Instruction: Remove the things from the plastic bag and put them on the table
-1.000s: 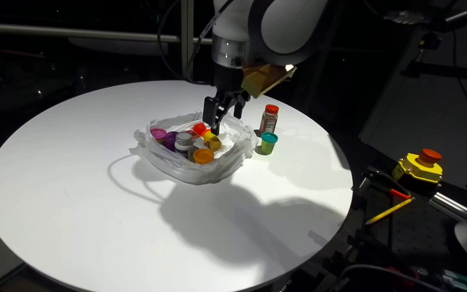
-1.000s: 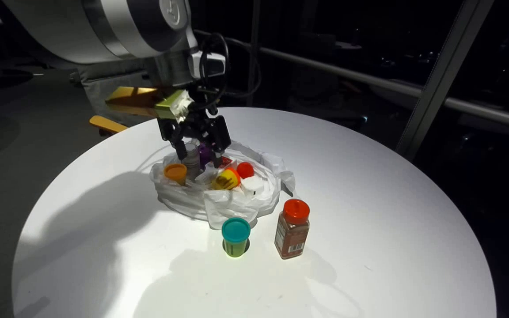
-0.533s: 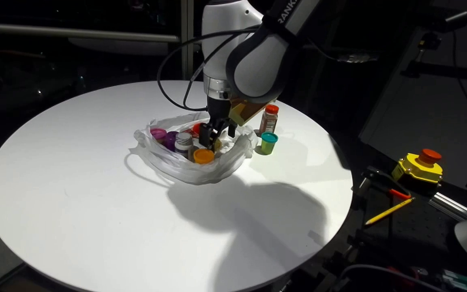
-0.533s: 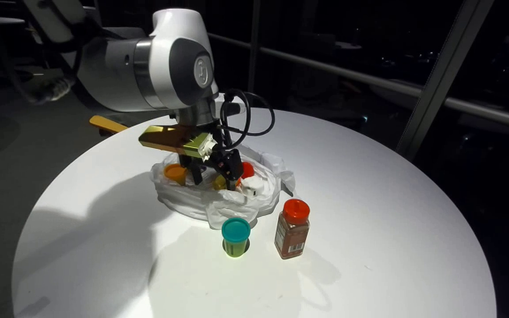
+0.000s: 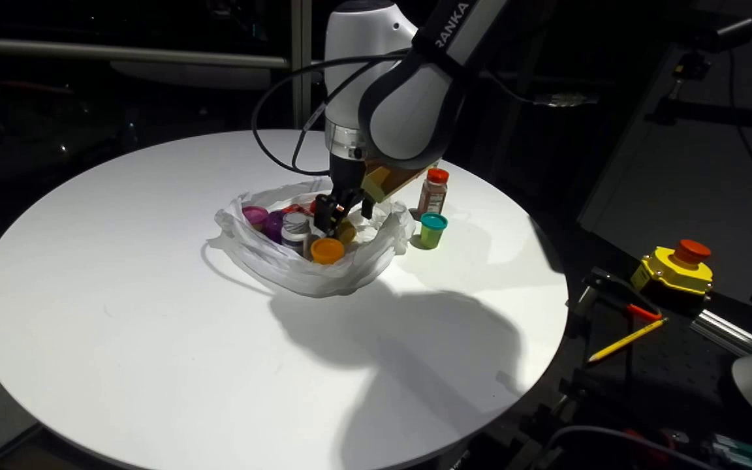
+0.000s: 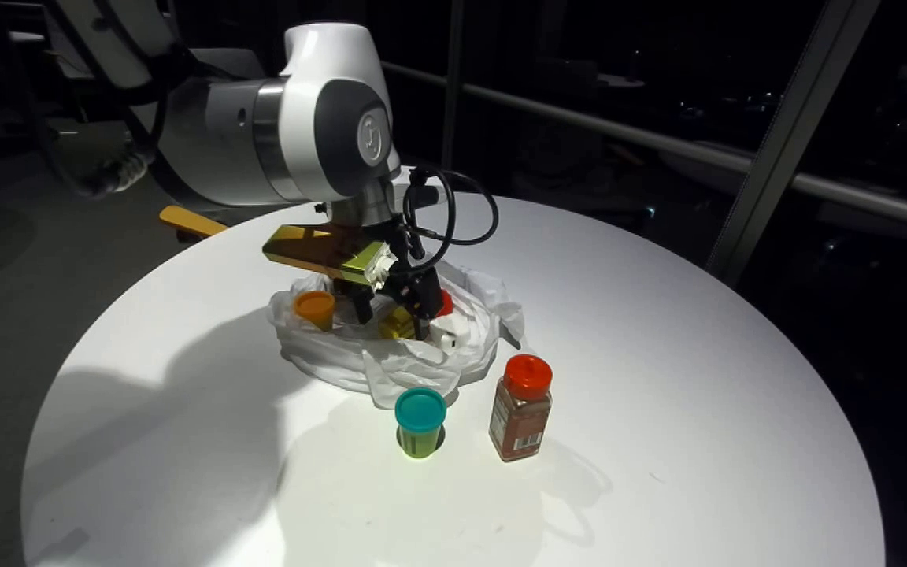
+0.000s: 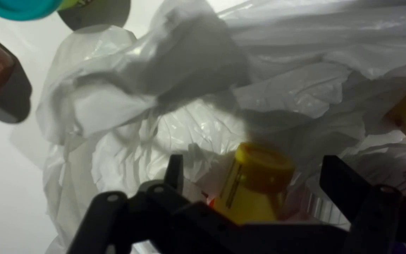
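On the round white table (image 5: pixel 121 339) lies the plastic bag (image 5: pixel 324 281), its mouth spread wide. My gripper (image 7: pixel 252 158) reaches down into it with jaws open. Between the fingers leans a yellow tub (image 7: pixel 248 197), lid upward in the wrist view; a gap shows on each side of it. The bag also holds an orange tub (image 6: pixel 314 309), a grey-lidded bottle (image 5: pixel 296 234), a purple item (image 5: pixel 273 227), a pink-lidded tub (image 5: pixel 255 216), a red item (image 6: pixel 446 302) and a white item (image 6: pixel 449 331). Outside it stand a teal-lidded green tub (image 6: pixel 420 425) and a red-capped bottle (image 6: pixel 521 413).
Crumpled bag film (image 7: pixel 189 63) rises beside the fingers. A gold-coloured block (image 6: pixel 327 250) sticks out from the arm's wrist, above the bag. Past the table's edge, a black bench carries a yellow-red device (image 5: pixel 676 271) and a yellow pencil (image 5: pixel 627 339).
The arm has come down, bringing the open gripper from above the bag to either side of the yellow tub. Over the last half second it has shifted only slightly.
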